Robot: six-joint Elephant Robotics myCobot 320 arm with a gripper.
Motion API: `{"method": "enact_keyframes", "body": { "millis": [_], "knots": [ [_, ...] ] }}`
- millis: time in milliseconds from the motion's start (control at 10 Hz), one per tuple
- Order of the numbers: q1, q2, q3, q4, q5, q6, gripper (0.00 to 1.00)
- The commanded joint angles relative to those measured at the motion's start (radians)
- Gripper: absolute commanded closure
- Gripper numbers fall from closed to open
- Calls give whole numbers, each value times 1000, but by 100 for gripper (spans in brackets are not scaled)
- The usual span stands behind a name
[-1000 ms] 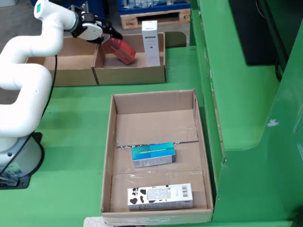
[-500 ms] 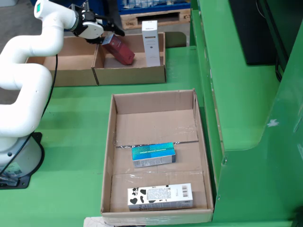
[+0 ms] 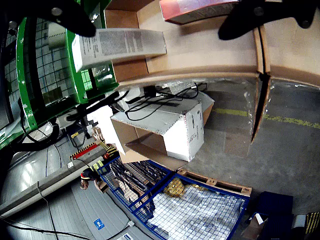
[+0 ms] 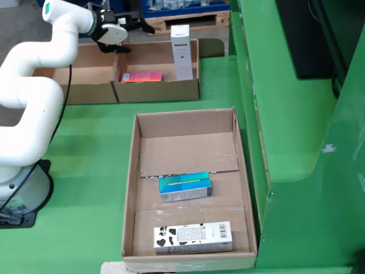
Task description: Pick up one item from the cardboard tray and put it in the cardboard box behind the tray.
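Now the red box (image 4: pixel 141 76) lies flat in the cardboard box (image 4: pixel 157 90) at the upper left of the fixed view.
The gripper (image 4: pixel 130 29) hangs above it, fingers (image 3: pixel 255 15) apart and holding nothing. A tall white box (image 4: pixel 181 52) stands just right of the red one. Lower down, the cardboard tray (image 4: pixel 130 188) holds a shiny teal box (image 4: pixel 185 186) and a black-and-white box (image 4: pixel 193 237).

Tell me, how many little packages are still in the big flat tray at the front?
2. In the view from the side, the shiny teal package lies near the middle of the cardboard tray, and the black-and-white package lies at its near end. Nothing looks hidden.
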Motion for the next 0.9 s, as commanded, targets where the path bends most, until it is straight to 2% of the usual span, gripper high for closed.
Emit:
{"method": "enact_keyframes", "body": {
  "millis": [0, 800],
  "knots": [
    [14, 28, 14, -3, 17, 1, 0],
    [14, 28, 14, -3, 17, -7, 0]
  ]
}}
